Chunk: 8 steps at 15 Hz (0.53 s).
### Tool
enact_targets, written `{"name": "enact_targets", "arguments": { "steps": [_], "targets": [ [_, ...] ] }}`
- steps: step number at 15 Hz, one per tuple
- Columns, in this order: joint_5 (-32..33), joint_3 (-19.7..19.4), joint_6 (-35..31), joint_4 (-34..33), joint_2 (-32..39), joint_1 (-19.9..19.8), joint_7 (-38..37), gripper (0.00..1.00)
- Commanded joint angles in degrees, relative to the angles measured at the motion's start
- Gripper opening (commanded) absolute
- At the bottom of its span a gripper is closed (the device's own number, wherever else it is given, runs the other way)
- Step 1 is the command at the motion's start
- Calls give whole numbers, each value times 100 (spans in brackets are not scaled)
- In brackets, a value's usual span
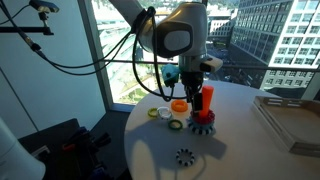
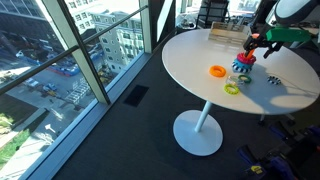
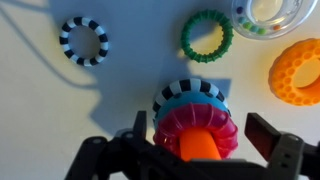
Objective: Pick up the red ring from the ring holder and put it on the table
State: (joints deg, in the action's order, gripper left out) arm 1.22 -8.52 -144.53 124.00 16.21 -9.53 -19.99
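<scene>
The ring holder's orange-red post (image 3: 198,150) holds a teal ring (image 3: 170,100). The red ring (image 3: 172,125) sits on the post, above a black-and-white striped ring (image 3: 190,90). My gripper (image 3: 200,135) is open, with one finger on each side of the red ring, and neither finger visibly presses on it. In both exterior views the gripper (image 1: 200,90) (image 2: 258,45) hangs straight down over the holder (image 1: 204,118) (image 2: 243,68) on the round white table (image 1: 240,150) (image 2: 195,50).
An orange ring (image 3: 297,72) (image 1: 178,104) (image 2: 218,71), a green ring (image 3: 207,36) (image 2: 232,88) and a clear ring (image 3: 270,15) lie beside the holder. A small black-and-white striped ring (image 3: 83,40) (image 1: 184,156) lies apart from it. A flat tray (image 1: 295,118) sits near the table's edge.
</scene>
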Motion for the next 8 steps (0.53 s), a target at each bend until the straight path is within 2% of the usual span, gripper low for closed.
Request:
{"name": "enact_targets", "arguments": {
  "steps": [1,8],
  "targets": [
    [-214,-85,7,-242,229,72,83,100],
    [-422,-58,-153,-404,488,65,172,100]
  ]
}}
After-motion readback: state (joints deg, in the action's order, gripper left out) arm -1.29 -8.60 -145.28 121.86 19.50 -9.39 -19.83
